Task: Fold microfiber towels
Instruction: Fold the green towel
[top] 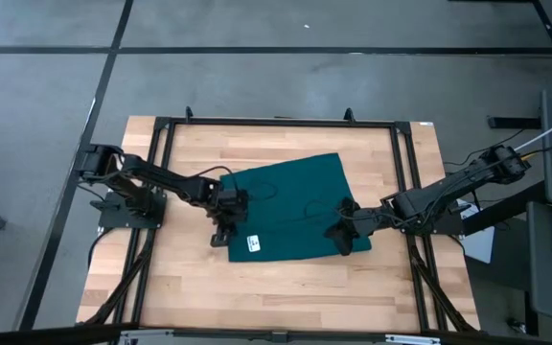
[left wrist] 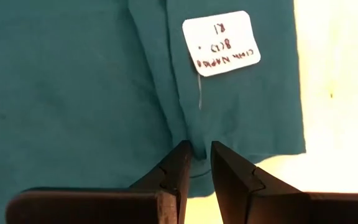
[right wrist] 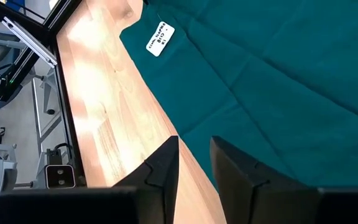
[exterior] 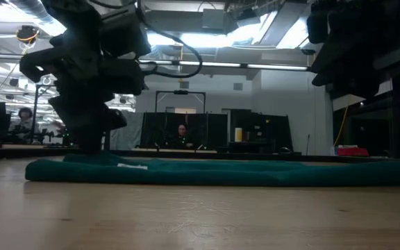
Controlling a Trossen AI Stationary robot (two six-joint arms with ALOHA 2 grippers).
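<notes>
Left pincer nearly closed, pinching a ridge of teal towel; right pincer slightly open, empty, at towel's edge.

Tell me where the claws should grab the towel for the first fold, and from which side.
Take the towel by its near-edge corners, coming from above. It lies mostly flat, so only edges or raised ridges can be pinched. The left claw is already at the edge by the label, nipping a small ridge; the right claw hangs over the opposite near edge.
</notes>
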